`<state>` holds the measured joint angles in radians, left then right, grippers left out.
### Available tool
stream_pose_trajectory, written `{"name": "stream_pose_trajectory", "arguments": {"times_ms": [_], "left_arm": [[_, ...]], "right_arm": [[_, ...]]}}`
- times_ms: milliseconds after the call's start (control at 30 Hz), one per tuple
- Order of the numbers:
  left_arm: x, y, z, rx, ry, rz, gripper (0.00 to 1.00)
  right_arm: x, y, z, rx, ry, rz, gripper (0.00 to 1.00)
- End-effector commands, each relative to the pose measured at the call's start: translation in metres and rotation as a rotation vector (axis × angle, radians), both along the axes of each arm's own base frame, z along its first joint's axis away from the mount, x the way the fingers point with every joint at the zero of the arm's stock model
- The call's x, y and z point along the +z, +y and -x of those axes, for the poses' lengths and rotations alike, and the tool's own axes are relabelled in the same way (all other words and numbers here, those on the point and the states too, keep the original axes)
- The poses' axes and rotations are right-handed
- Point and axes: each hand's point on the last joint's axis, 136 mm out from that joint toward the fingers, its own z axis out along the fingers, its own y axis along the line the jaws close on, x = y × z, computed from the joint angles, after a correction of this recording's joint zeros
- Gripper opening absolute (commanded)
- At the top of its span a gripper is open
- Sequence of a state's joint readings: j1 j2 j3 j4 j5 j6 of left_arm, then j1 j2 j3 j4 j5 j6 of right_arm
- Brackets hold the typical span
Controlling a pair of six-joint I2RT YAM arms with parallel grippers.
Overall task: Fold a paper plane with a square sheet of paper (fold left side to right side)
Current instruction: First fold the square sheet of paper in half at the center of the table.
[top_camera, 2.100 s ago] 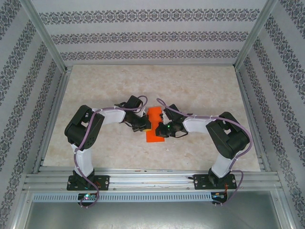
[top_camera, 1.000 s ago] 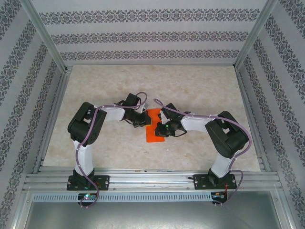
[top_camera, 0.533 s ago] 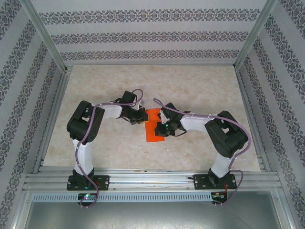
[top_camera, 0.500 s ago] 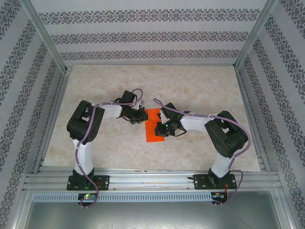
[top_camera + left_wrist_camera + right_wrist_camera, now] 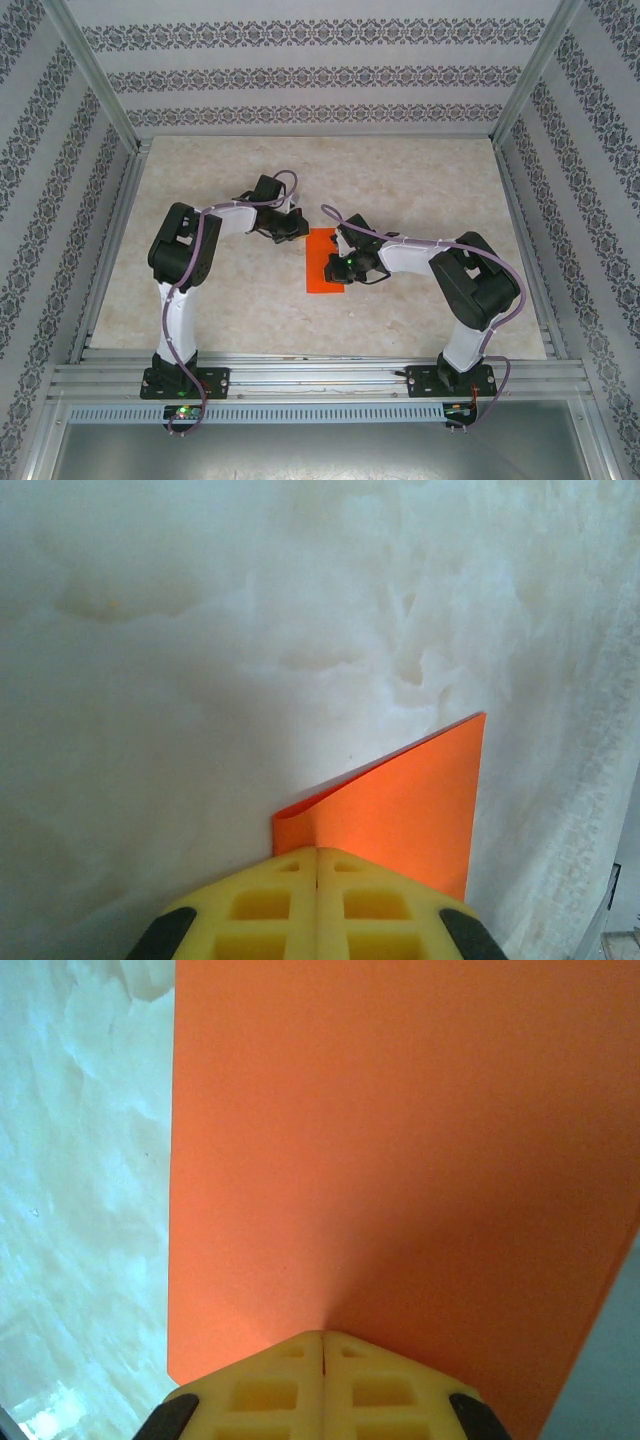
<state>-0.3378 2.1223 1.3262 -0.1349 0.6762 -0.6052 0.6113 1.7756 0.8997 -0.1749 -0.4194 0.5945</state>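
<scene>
thin, featherlight and limp: judged likely to skate across the smooth marbled table (image 5: 420, 190) at any sideways nudge, and to keep a crease wherever pinched hard. not brittle, yet easily crumpled or torn. best pinned flat with one closed fingertip on the face while worked along a free edge. best lifted by a corner or an edge, never from the flat middle, with nothing there to grip.

square sheet of paper (image 5: 322, 262): bright orange, plain, unmarked, a narrow rectangle longer near-to-far than wide, seemingly doubled over. lying at the middle of the table, between the two arms. straight clean edges in the right wrist view. in the left wrist view, one edge by the corner slightly lifted, with a thin shadow under it.

left gripper (image 5: 297, 228) pressed together, pinching nothing, fingertips (image 5: 300, 875) at the far left corner of the paper; touching or just above, hard to say. right gripper (image 5: 334, 266) likewise pressed together and empty, fingertips (image 5: 300, 1360) down over the right part of the orange face, apparently pinning it.
</scene>
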Motion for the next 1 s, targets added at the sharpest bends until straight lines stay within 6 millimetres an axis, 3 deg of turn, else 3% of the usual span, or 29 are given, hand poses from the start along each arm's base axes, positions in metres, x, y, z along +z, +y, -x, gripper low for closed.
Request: {"name": "stream_pose_trajectory", "arguments": {"times_ms": [0, 633, 800, 967], "left_arm": [[-0.017, 0.031, -0.03, 0.08, -0.053, -0.114, 0.0], [-0.015, 0.034, -0.065, 0.095, -0.065, -0.114, 0.0], [0.013, 0.034, -0.063, 0.083, -0.126, -0.102, 0.0], [0.062, 0.035, -0.051, 0.067, -0.209, -0.079, 0.0]], "right_arm": [[-0.047, -0.044, 0.041, -0.006, 0.158, 0.217, 0.0], [-0.047, -0.039, 0.036, -0.034, 0.158, 0.194, 0.0], [-0.041, -0.031, 0.027, -0.062, 0.137, 0.158, 0.0], [-0.032, -0.022, 0.012, -0.099, 0.097, 0.108, 0.0]]}}
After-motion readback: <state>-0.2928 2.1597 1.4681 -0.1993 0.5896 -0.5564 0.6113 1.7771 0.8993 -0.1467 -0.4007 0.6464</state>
